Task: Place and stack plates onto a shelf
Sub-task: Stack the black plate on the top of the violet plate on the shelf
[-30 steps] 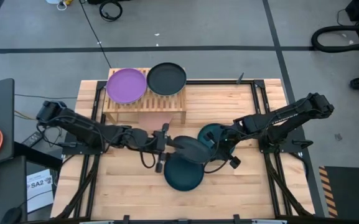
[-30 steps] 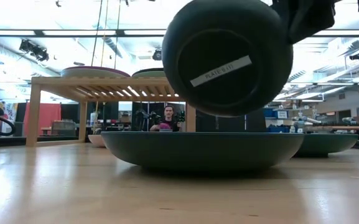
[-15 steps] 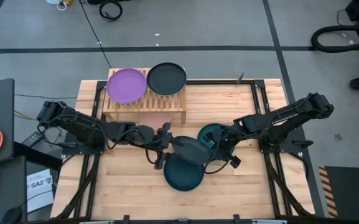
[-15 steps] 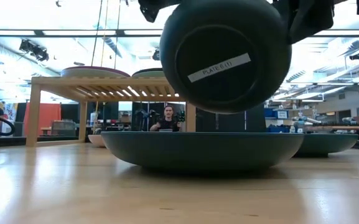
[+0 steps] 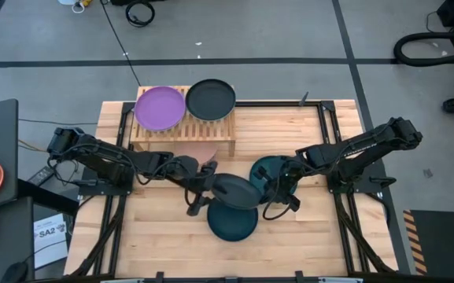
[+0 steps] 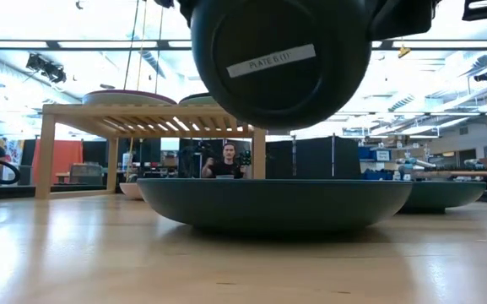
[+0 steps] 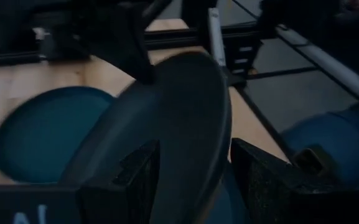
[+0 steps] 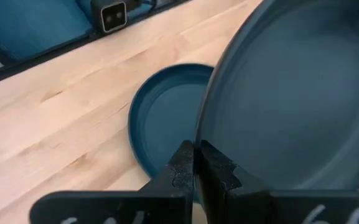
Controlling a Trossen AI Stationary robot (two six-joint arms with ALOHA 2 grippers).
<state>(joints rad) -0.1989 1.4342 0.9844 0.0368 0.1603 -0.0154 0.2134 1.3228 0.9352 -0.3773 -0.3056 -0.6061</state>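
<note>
High view. The shelf (image 5: 183, 126) stands at the far side of the table (image 5: 329, 236), bearing a purple plate (image 5: 160, 108) and a black plate (image 5: 210, 99) side by side on its slatted top; a pink plate (image 5: 197, 149) shows partly beneath it. At mid-table the left gripper (image 5: 209, 187) and the right gripper (image 5: 264, 189) meet from opposite sides at a dark grey plate (image 5: 234, 191), held above a dark teal plate (image 5: 232, 222) that lies flat on the wood. A green-teal plate (image 5: 270, 167) lies under the right arm.

Low view. The dark grey plate (image 6: 280, 59) hangs tilted, its underside with a white label facing the camera, clear of the dark teal plate (image 6: 274, 204) below it. The shelf (image 6: 150, 127) stands behind, two plates on top. A person (image 6: 227, 161) sits in the room beyond.

Left wrist view. The left gripper's fingers (image 7: 266, 180) stand apart on either side of the dark grey plate's (image 7: 179, 124) rim; whether they press it cannot be told. The dark teal plate (image 7: 42, 137) lies on the table below.

Right wrist view. The right gripper (image 8: 195, 163) is pinched closed on the rim of the dark grey plate (image 8: 291, 106), with the dark teal plate (image 8: 163, 118) on the wood beneath.
</note>
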